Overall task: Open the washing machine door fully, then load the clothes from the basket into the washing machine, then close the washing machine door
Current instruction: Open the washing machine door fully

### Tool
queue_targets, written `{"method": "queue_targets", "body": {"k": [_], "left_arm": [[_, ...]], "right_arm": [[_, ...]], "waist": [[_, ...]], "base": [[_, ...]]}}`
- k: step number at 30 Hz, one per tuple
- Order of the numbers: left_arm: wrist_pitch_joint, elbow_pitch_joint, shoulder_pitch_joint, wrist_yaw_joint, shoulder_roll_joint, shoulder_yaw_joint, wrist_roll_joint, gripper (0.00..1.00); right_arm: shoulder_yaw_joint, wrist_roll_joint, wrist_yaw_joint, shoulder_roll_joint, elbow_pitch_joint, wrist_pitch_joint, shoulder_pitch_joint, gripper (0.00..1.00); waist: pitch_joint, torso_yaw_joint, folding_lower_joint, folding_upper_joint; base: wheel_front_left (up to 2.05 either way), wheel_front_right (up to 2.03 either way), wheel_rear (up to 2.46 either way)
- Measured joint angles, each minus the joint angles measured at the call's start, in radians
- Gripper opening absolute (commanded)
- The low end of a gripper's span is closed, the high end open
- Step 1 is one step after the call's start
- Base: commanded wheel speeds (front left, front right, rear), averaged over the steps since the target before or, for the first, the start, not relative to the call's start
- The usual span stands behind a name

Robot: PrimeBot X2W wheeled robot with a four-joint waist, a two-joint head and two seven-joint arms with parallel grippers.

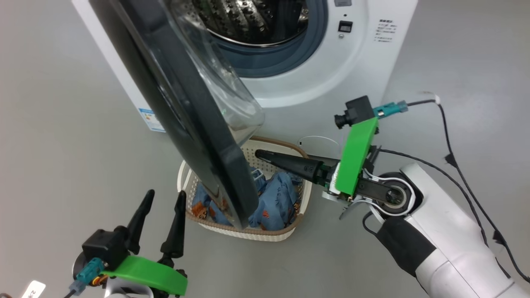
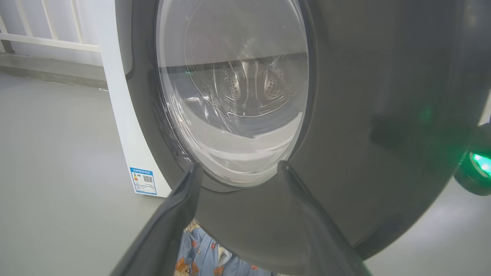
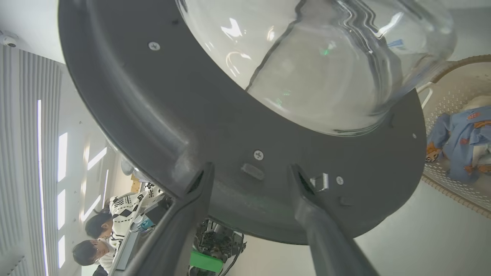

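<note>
The white washing machine (image 1: pixel 331 95) stands at the top with its steel drum showing. The washing machine door (image 1: pixel 182 107) is swung out partway, edge-on, hanging over the basket (image 1: pixel 265 236). The clothes (image 1: pixel 277 198), blue with orange prints, lie in the basket. My right gripper (image 1: pixel 265 156) reaches left over the basket toward the door's inner face; in the right wrist view it (image 3: pixel 251 167) is open and empty, close to the black rim (image 3: pixel 153 115). My left gripper (image 1: pixel 165 196) stands open at lower left, facing the door's outer glass (image 2: pixel 234 96).
Black cables (image 1: pixel 455 157) trail over the grey floor to the right of the machine. A blue label (image 1: pixel 151 120) marks the machine's lower left corner. Two people (image 3: pixel 99 230) sit in the background of the right wrist view.
</note>
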State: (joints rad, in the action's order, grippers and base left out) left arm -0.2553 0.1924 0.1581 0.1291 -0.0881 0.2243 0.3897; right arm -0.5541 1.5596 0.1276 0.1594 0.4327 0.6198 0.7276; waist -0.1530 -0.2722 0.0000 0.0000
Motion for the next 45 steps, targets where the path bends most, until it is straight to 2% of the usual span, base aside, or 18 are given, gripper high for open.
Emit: {"method": "queue_targets", "body": {"k": [25,33,45], "left_arm": [[0.000,0.005,-0.105,0.000,-0.049,-0.066,0.003,1.00],[0.000,0.000,-0.139,0.000,-0.053,-0.093,0.002,1.00],[0.000,0.000,-0.163,0.000,-0.051,-0.109,0.001,1.00]], "right_arm": [[0.014,-0.046,0.000,0.189,-0.017,-0.245,-0.303,1.00],[-0.001,-0.095,0.000,0.251,0.013,-0.399,-0.390,1.00],[-0.103,-0.197,0.000,0.305,0.075,-0.632,-0.443,1.00]], "waist": [[0.105,0.150,0.0000,0.0000],[0.125,0.193,0.0000,0.0000],[0.135,0.209,0.0000,0.0000]], "base": [[0.00,0.00,0.00],[0.00,0.00,0.00],[0.00,0.00,0.00]]}}
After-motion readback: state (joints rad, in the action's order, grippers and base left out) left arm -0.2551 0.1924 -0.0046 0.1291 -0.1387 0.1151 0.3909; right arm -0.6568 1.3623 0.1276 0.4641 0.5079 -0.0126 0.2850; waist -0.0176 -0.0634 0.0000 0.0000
